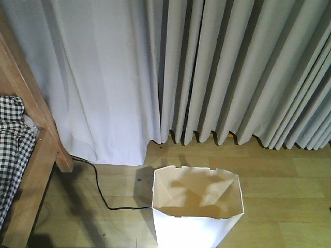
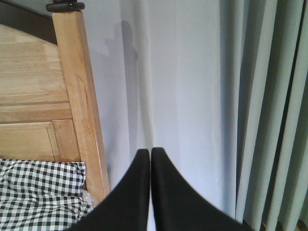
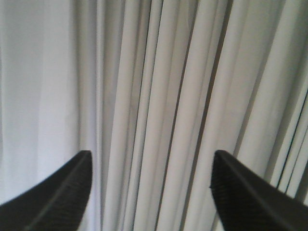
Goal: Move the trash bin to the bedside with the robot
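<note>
The white trash bin (image 1: pixel 196 206) stands upright on the wooden floor (image 1: pixel 279 181), mouth open and nothing visible inside, just in front of the grey curtains (image 1: pixel 232 67) and a little apart from the wooden bed frame (image 1: pixel 39 150) with its checked bedding (image 1: pixel 10 150); a black cable (image 1: pixel 98 191) trails across the floor between them. Neither arm has hold of it. The left pincer (image 2: pixel 150 156) has its black fingers pressed together with nothing between them, raised and aimed at the curtain beside the bedpost (image 2: pixel 79 96), so the bin must lie below and off to its right, out of its own view. The right pincer (image 3: pixel 151 166) is spread wide and empty, facing curtain folds only, with the bin again somewhere beneath it. I'd judge the bin still sits apart from the bedside, and both arms hang clear of it.
</note>
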Available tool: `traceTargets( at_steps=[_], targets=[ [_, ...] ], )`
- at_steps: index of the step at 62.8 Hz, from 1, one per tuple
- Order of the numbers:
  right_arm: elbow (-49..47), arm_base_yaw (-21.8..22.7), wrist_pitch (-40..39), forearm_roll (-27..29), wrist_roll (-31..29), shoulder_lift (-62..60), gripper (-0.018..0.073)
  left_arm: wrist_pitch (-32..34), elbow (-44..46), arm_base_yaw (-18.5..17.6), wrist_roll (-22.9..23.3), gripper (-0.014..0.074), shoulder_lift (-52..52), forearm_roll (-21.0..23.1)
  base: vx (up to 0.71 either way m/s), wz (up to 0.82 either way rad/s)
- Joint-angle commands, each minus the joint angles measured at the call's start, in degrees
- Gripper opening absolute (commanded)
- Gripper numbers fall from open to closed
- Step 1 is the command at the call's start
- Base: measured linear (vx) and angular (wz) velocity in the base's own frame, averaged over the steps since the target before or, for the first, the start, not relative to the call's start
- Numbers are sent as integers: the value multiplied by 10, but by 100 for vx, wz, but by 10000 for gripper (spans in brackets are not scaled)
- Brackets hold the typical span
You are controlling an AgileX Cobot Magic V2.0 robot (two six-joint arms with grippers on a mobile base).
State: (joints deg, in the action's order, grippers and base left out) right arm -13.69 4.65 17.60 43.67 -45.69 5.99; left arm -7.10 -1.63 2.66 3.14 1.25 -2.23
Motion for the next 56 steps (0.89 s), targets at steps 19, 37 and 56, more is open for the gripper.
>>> traceTargets(
  at_steps=[19,37,56],
  targets=[
    [-16,1,-19,-23,-6,7,-12,42,12,0,3,-6,3,3,0,0],
    [-17,1,-19,-23,-6,7,-9,42,12,0,3,-6,3,3,0,0],
    [-17,2,-19,-23,-6,7,-9,42,12,0,3,-6,3,3,0,0]
  ],
)
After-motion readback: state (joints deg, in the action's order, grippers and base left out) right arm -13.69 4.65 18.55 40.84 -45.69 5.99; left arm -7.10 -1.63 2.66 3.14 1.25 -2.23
